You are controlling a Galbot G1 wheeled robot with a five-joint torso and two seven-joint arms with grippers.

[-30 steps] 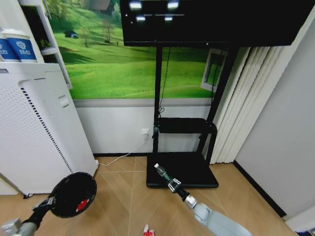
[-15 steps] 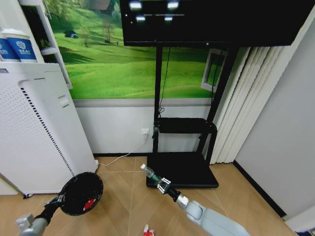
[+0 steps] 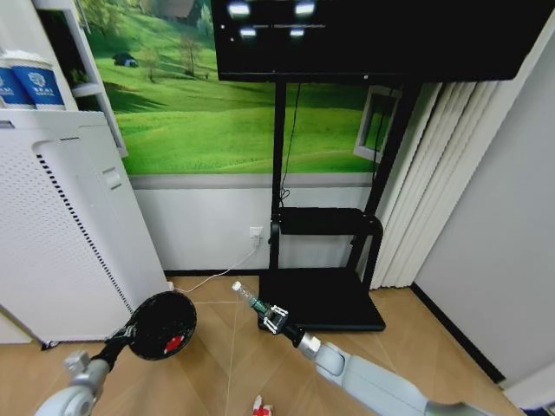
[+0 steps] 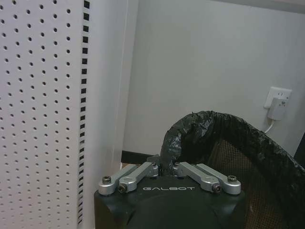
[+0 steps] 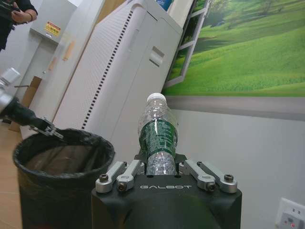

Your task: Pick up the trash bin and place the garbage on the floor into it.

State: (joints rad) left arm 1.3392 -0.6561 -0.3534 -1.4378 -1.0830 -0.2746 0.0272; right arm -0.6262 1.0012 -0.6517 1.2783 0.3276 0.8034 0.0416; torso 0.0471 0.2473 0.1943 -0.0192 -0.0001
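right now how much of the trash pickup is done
Done: the left tool has the trash bin lifted off the floor by its rim, and a red item already lies inside. In hand: the right tool grips the clear green-label bottle, held beside the bin, not yet over it. Left: drop the bottle in, then collect the red-and-white wrapper on the floor.

That red thing [image 3: 174, 342] inside the trash bin [image 3: 162, 325] is too small to identify, and the red-and-white wrapper [image 3: 259, 406] gets chopped off by the frame's bottom edge.
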